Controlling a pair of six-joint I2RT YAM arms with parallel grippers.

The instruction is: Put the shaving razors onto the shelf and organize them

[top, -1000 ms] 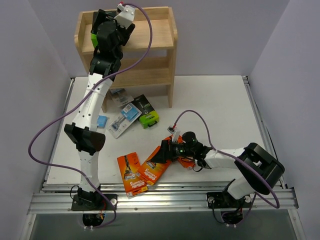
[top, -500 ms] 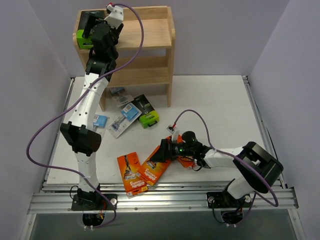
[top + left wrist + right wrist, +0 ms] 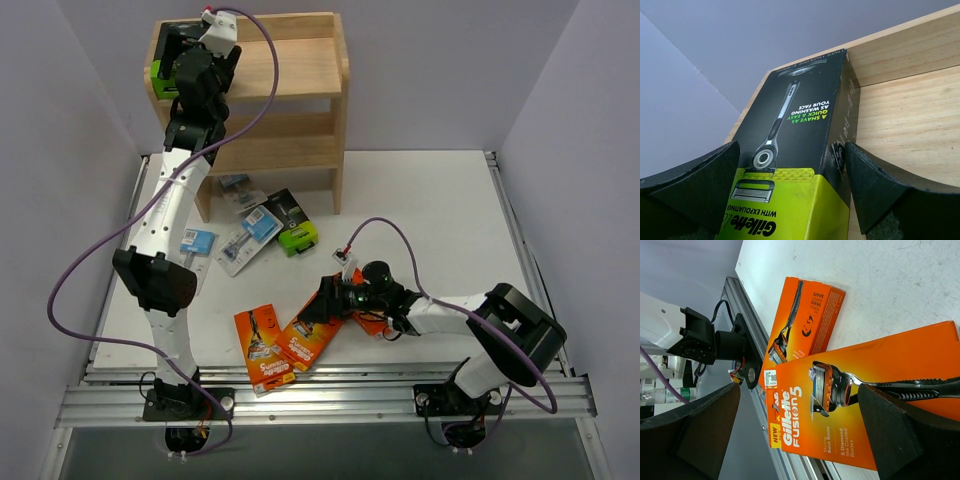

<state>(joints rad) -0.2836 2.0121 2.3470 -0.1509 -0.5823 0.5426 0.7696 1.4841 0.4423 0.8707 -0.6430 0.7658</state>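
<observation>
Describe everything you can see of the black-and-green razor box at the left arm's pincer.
The razor box is flat printed cardboard, black with a lime-green near end, showing a silver razor and Gillette lettering. It lies face up at the left end of the shelf, on the top tier, its far end near the back rail. The left pincer brackets its long sides, both fingers apparently touching.

Black-and-lime razor box (image 3: 800, 125) lies on the wooden shelf (image 3: 910, 115); the left gripper (image 3: 788, 150) has a finger against each side
</observation>
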